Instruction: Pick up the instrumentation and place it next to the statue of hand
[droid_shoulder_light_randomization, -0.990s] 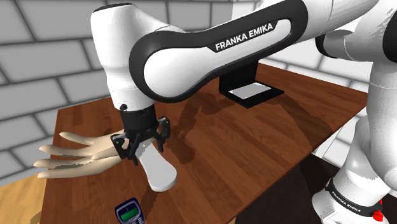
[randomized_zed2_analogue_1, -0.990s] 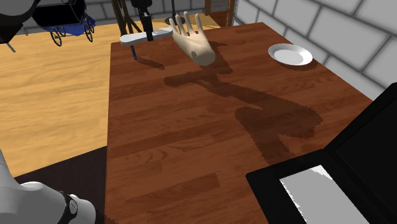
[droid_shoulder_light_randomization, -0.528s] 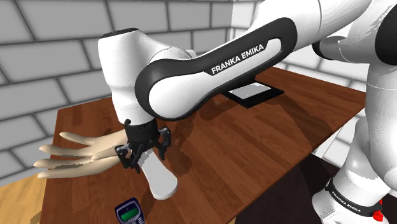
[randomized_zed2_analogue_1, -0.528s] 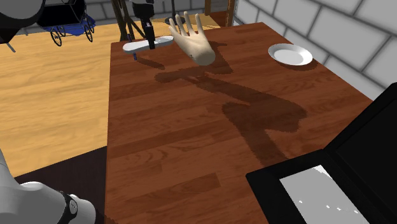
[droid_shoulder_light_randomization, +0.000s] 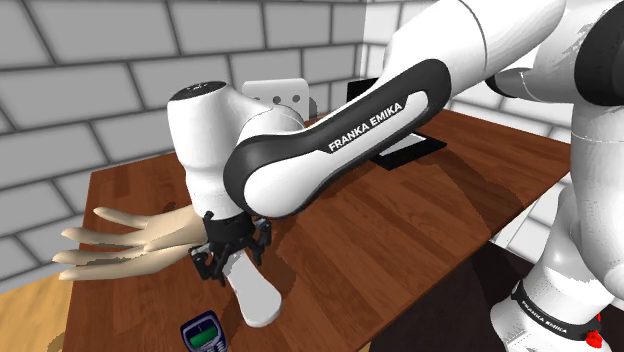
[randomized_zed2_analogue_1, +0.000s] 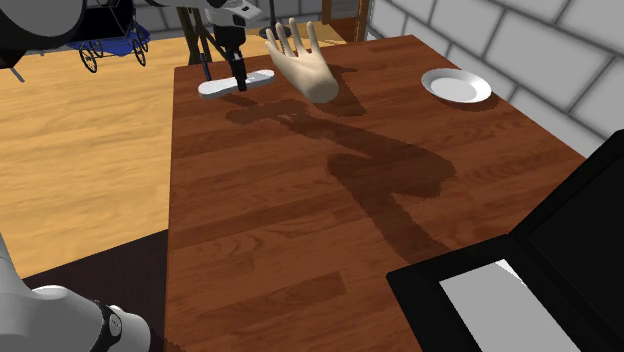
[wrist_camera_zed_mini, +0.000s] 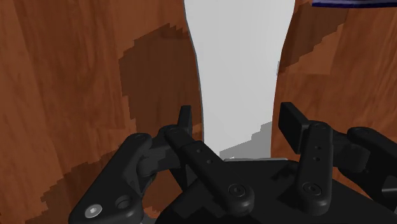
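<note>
The instrumentation is a long, plain white flat piece (droid_shoulder_light_randomization: 256, 292) (randomized_zed2_analogue_1: 226, 86) (wrist_camera_zed_mini: 238, 70). My black gripper (droid_shoulder_light_randomization: 228, 258) (randomized_zed2_analogue_1: 241, 80) (wrist_camera_zed_mini: 237, 122) is shut on its narrow middle, one finger on each side. It hangs low over the brown wooden table (droid_shoulder_light_randomization: 400, 230) (randomized_zed2_analogue_1: 270, 220), and its shadow lies close beneath it. The beige statue of hand (droid_shoulder_light_randomization: 130, 240) (randomized_zed2_analogue_1: 305, 65) lies on the table just beside it, fingers pointing past the table's edge. Whether the piece touches the wood I cannot tell.
A dark blue handset-like device (droid_shoulder_light_randomization: 205, 335) (wrist_camera_zed_mini: 353, 2) lies just past the instrument's wide end. A white plate (randomized_zed2_analogue_1: 456, 86) and an open black laptop (droid_shoulder_light_randomization: 400, 148) (randomized_zed2_analogue_1: 540, 270) stand farther off. A blue pram (randomized_zed2_analogue_1: 105, 35) is on the wood floor beyond the table.
The arm has lowered the held white piece closer to the table and nearer the hand statue; its shadow has drawn in under it. The grip has stayed shut.
</note>
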